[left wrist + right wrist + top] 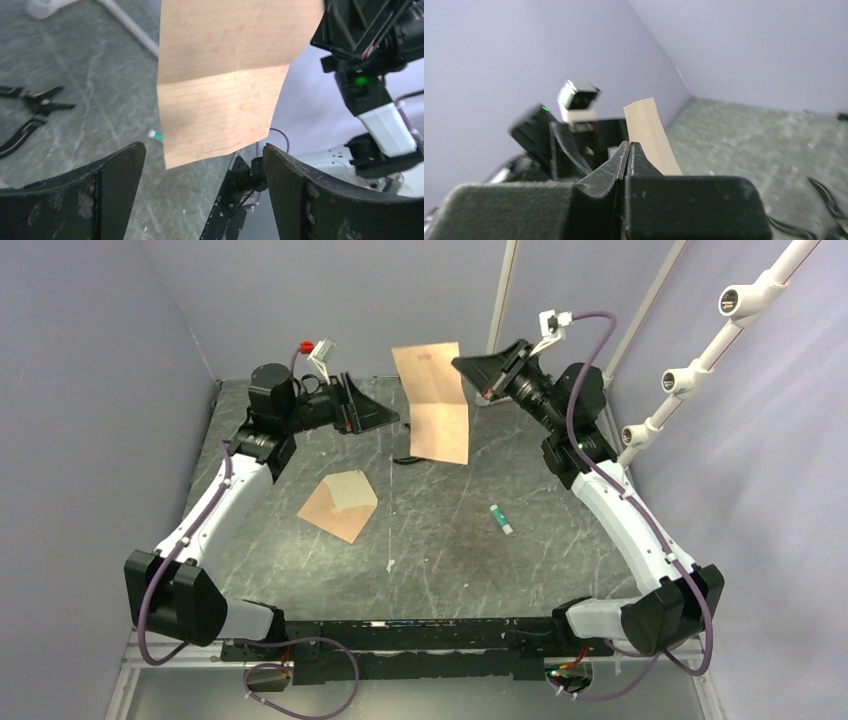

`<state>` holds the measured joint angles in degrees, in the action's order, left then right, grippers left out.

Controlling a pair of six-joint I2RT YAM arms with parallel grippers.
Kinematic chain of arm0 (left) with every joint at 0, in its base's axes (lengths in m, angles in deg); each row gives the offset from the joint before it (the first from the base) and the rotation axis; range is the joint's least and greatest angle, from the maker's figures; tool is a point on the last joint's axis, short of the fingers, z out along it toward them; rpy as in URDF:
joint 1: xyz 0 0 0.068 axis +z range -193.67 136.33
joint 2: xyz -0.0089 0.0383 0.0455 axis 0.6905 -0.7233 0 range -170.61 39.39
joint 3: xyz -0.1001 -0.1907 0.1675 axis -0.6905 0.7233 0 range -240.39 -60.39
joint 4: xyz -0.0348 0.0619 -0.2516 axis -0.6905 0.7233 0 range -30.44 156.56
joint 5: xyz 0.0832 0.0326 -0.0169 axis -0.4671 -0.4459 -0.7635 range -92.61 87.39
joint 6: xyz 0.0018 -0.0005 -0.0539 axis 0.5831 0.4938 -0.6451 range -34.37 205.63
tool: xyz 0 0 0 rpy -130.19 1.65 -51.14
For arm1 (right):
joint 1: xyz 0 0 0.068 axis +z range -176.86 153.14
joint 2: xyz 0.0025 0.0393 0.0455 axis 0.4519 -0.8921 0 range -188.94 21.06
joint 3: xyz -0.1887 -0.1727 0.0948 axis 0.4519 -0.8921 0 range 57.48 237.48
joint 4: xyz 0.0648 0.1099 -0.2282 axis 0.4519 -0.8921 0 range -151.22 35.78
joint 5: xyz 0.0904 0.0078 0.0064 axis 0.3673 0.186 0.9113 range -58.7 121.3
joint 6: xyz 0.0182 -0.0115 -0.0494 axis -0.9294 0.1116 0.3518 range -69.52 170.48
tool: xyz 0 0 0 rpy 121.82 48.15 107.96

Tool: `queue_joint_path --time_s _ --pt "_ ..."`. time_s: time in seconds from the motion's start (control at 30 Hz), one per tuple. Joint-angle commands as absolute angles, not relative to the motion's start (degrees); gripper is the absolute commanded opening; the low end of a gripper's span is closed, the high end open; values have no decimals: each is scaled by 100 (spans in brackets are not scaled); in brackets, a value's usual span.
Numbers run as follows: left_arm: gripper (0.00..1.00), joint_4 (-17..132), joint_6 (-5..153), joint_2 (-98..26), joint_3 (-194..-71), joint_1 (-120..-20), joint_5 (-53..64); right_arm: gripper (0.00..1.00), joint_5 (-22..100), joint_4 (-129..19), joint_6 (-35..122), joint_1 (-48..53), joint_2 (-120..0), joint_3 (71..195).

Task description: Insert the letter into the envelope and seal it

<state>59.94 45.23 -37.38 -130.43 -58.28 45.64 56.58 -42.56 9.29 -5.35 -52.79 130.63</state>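
Note:
The letter (436, 400), a salmon-brown sheet with one crease across its middle, hangs upright in the air at the back of the table. My right gripper (462, 364) is shut on its upper right edge; the right wrist view shows the jaws pressed together with the sheet (648, 134) edge-on behind them. My left gripper (392, 418) is open, just left of the letter and apart from it; the sheet (225, 80) fills the upper middle of its view beyond the fingers (107, 195). The envelope (340, 504), kraft-brown with its flap open and cream inside showing, lies flat at mid-left.
A white and green glue stick (501, 519) lies on the grey mat at the right of centre. Black pliers (30, 115) lie at the back below the letter. White pipe frames (700, 360) rise at the back right. Purple walls close in both sides.

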Motion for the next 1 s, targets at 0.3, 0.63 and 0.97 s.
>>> queue_joint_path --time_s 0.3,0.63,0.97 --pt "90 3136 2427 -3917 -13560 -6046 5443 0 5721 -2019 -1302 -529 -5362 14069" --pt "32 2204 1431 -4229 -13667 -6055 5610 0 5899 -2073 -1297 -518 -5457 14080" --pt "3 4079 2865 -3968 -14106 -6055 5322 40 8461 -2847 734 -516 -5638 14560"
